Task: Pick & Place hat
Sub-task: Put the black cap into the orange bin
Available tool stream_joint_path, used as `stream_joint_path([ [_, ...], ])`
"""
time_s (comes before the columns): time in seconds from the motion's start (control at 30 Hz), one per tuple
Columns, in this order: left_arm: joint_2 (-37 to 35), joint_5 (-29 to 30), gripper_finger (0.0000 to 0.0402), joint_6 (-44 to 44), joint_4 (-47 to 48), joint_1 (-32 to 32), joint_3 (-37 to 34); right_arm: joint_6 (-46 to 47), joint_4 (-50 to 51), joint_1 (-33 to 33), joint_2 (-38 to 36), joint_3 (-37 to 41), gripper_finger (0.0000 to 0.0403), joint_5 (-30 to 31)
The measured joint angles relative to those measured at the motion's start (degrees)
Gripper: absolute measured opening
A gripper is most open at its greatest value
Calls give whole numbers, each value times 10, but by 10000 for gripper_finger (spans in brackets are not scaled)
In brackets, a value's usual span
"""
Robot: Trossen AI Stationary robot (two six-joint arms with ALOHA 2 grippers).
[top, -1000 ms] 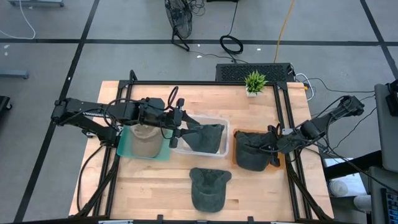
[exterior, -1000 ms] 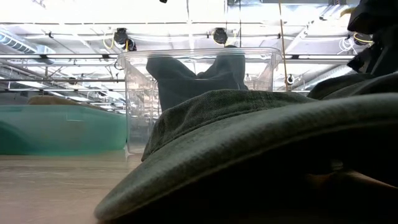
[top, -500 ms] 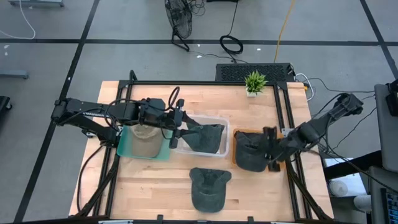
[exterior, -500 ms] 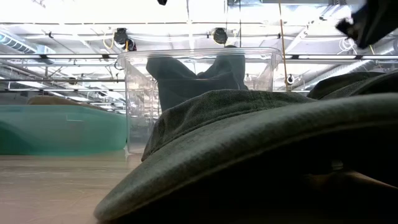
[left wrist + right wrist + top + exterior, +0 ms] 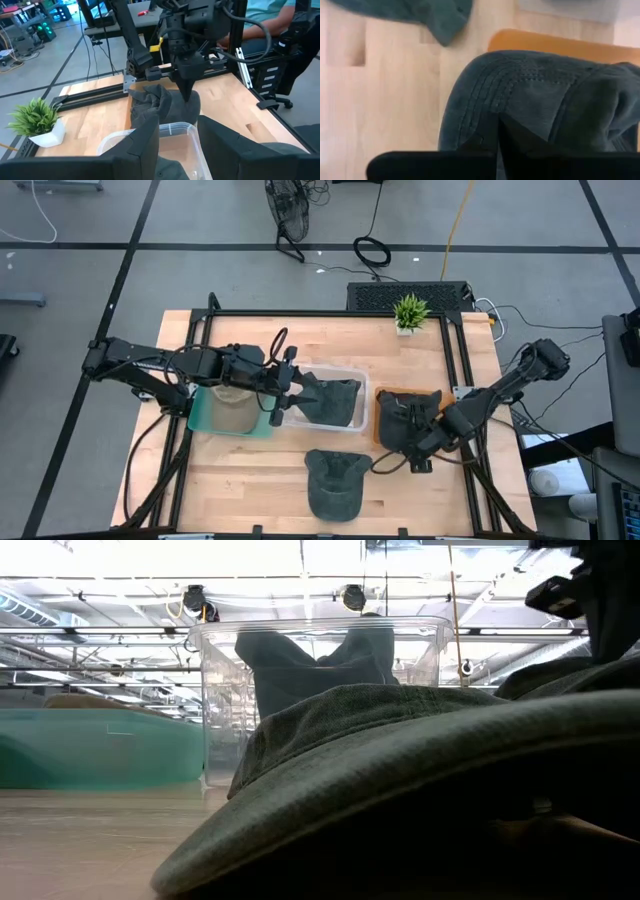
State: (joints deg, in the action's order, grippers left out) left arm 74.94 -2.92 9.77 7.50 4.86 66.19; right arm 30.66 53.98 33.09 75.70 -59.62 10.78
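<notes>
A dark hat [image 5: 335,400] sits in the clear bin [image 5: 352,372] and stands up above its rim [image 5: 310,660]. My left gripper [image 5: 298,388] is above that hat's left end, part open. A second dark hat [image 5: 400,425] lies on the orange tray [image 5: 425,394]. My right gripper [image 5: 412,452] is shut and points steeply down over this hat's near part [image 5: 530,100]. A third dark hat [image 5: 337,482] lies flat on the table near the front edge. My left gripper is above the hat's left end [image 5: 306,383] with nothing between its fingers, coming nearly level from the table's left. The gripper hides the spot. The hat rests in the clear bin. My right gripper's shut fingertips [image 5: 498,120] come at the tray hat's crown from above; whether they touch it, I cannot tell.
A teal bin [image 5: 205,420] with a tan hat [image 5: 232,405] stands left of the clear bin, under my left arm. A small potted plant [image 5: 409,312] stands at the far edge. A seated person [image 5: 270,20] shows beyond the table's right side.
My right gripper has swung toward the table's near edge and a little leftward over the tray's hat, tipping more steeply downward. The hat in the clear bin and my left gripper have kept still.
</notes>
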Motion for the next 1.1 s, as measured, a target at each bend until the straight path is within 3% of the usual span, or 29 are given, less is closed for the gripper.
stream_joint_path([
  [0.17, 0, 6, 147, 0, 5, 3, 0, 17, 59, -20, -19, 18, 3, 11],
  [0.37, 0, 5, 147, 4, 9, 3, 0, 20, 50, -23, -63, 67, 1, 14],
  [0.8, 0, 5, 147, 4, 8, 3, 0, 14, -80, -20, -129, 205, 0, -9],
  [1.1, 0, 5, 147, 2, 6, 3, 0, -12, -153, -11, -161, 218, 0, -47],
])
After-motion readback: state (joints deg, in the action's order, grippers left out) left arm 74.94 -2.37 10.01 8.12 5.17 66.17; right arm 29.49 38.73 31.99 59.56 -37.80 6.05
